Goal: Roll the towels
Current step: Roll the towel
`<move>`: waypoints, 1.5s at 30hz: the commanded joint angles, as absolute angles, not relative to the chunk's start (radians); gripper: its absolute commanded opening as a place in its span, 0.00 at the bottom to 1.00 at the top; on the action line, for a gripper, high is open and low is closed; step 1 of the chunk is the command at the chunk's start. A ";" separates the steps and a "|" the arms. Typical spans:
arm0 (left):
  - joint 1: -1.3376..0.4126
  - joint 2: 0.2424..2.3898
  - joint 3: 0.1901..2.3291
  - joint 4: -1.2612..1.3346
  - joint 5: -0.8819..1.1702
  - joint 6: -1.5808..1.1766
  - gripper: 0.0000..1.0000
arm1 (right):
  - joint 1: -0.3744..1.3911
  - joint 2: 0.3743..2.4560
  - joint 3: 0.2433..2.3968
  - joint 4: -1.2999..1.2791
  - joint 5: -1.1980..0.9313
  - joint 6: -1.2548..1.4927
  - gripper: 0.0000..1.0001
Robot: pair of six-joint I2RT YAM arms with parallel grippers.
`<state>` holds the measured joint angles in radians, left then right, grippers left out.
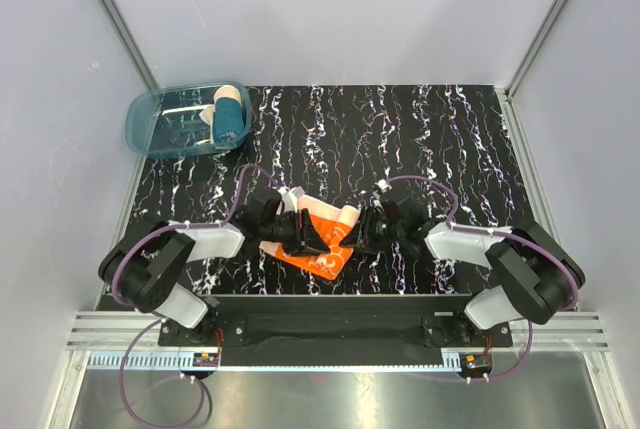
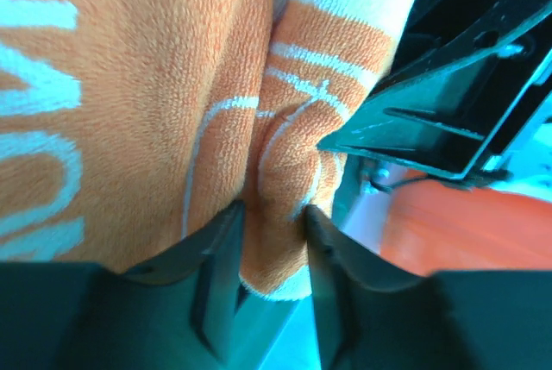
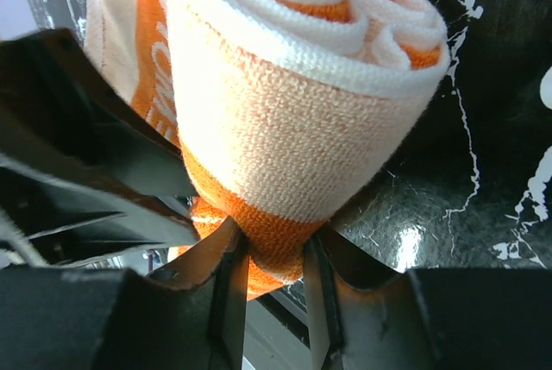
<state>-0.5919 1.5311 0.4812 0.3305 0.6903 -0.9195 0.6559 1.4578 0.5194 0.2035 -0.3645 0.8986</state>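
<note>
Left pincer (image 2: 274,215), closest to the left wrist lens, is opening around a fold of the orange-and-white towel (image 2: 129,128). From the right wrist, the right pincer (image 3: 274,245) clamps the lower end of the towel's rolled part, with the black marbled desk (image 3: 483,128) behind. From above, both meet at that towel near the desk's front edge, well apart from a blue tub (image 1: 133,127) holding a rolled towel (image 1: 230,114) at the far left.

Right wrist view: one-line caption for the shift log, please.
Right gripper pinches the lower end of a rolled orange-and-white towel, with the black marbled table behind it.
</note>
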 commanded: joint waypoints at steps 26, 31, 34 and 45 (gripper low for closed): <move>-1.222 1.382 0.902 -0.339 -0.330 -0.448 0.57 | 0.745 1.555 0.877 -0.423 -0.242 0.798 0.25; -1.270 1.485 0.945 -0.342 -0.368 -0.445 0.61 | 0.752 1.557 0.879 -0.417 -0.252 0.802 0.24; -1.289 1.532 0.956 -0.359 -0.399 -0.446 0.61 | 0.752 1.552 0.880 -0.423 -0.247 0.802 0.24; -1.304 1.611 0.891 -0.385 -0.459 -0.497 0.63 | 0.752 1.549 0.888 -0.445 -0.248 0.795 0.24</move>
